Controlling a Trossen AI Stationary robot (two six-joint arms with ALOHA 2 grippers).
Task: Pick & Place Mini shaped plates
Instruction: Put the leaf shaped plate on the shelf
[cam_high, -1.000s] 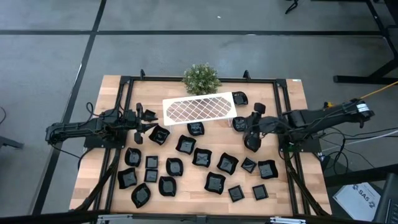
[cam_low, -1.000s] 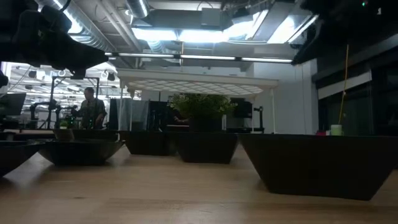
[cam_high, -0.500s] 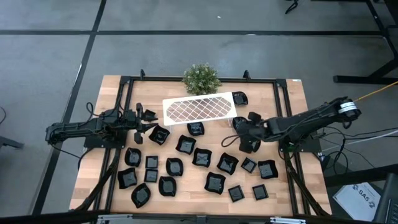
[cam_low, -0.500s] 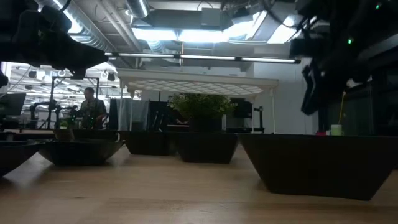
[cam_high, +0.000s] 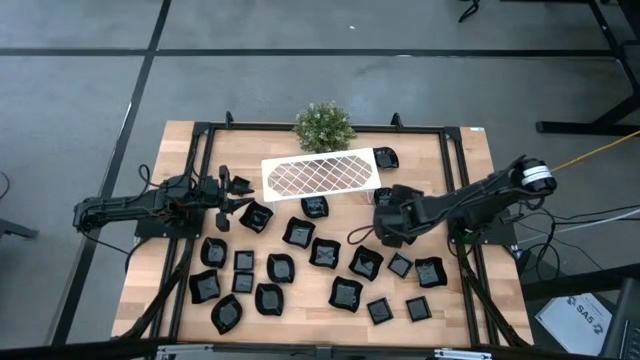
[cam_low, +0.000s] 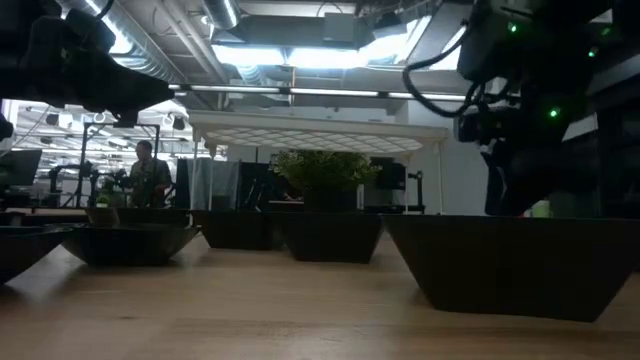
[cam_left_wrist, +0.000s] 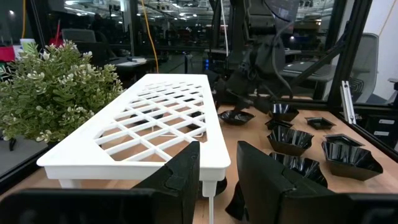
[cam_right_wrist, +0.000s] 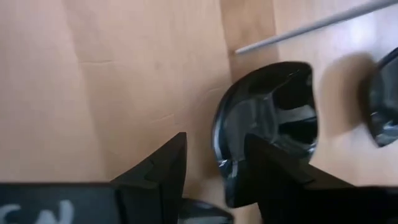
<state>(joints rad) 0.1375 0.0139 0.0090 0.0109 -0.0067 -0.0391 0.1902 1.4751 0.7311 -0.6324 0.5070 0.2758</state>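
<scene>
The left gripper (cam_high: 228, 197) waits at the table's left side beside the white lattice rack (cam_high: 318, 176), its dark fingers (cam_left_wrist: 180, 180) slightly parted with nothing between them. Glossy black mini shaped plates (cam_high: 300, 262), square, round and scalloped, lie scattered over the pale wooden table (cam_high: 180, 150) in front of the rack and the bushy green plant (cam_high: 323, 124). Right of the middle, the right gripper (cam_high: 385, 220) hangs low with fingers spread astride the rim of a rounded shiny dish (cam_right_wrist: 267, 121), not closed on it.
</scene>
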